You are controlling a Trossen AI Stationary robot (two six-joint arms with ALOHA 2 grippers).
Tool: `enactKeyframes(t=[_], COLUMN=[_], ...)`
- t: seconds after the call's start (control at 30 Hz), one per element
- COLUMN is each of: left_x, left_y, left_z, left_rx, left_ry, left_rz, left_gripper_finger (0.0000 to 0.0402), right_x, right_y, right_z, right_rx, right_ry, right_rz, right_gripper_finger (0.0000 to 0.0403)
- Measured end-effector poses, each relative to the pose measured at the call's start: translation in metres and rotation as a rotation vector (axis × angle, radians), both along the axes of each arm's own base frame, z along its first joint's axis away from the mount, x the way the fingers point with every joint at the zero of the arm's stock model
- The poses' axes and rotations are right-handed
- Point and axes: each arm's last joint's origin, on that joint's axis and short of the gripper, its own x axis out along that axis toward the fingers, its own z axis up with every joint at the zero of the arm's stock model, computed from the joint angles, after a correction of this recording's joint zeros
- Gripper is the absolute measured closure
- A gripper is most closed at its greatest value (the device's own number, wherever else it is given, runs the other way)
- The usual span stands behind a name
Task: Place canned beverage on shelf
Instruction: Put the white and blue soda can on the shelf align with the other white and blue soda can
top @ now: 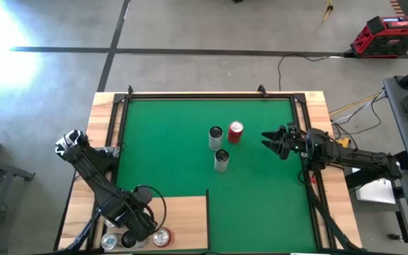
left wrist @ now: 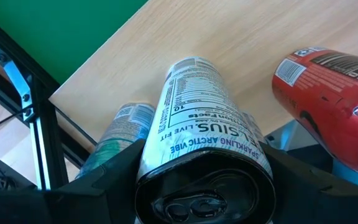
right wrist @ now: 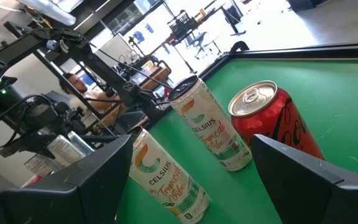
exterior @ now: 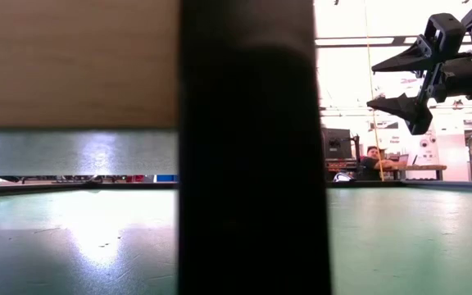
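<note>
Cans everywhere on this one. We've got our left gripper [top: 134, 234] down at the near-left corner of the table, over the shelf [top: 183, 216], and its fingers [left wrist: 114, 165] are clamped on a white Celsius can [left wrist: 201, 134]. The wrist view shows the can pinched between both fingers, lid toward the camera, with its far end down on the pale wood. Right beside it sit two more cans already on the shelf: a red can [left wrist: 328, 106] on one side and a silver-teal can [left wrist: 120, 127] on the other.

Our right gripper [top: 275, 140] hangs over the right part of the green mat [top: 168, 152], jaws partly apart and holding nothing, clear of the surface in the low view. It's pointed at three upright cans near the mat's middle: a red one [right wrist: 272, 124] and two white Celsius ones [right wrist: 210, 124] [right wrist: 166, 177], close together.

We can also make out a person [exterior: 373, 161] sitting way back in the room.
</note>
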Motion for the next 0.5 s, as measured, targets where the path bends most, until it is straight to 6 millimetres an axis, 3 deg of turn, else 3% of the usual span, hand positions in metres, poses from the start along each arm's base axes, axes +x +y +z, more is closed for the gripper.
enactKeyframes(t=[0.23, 0.5], left_x=[-0.0024, -0.0023], left_y=[-0.0024, -0.0036], left_z=[-0.0009, -0.0013], left_rx=[0.002, -0.002], left_ry=[0.003, 0.001], left_rz=[0.01, 0.042], left_gripper_finger=[0.0151, 0.012], right_x=[0.0, 0.0], right_y=[0.0, 0.0], right_z=[0.0, 0.0], right_rx=[0.0, 0.0], right_ry=[0.0, 0.0], right_rz=[0.0, 0.0], right_gripper_finger=[0.0085, 0.0085])
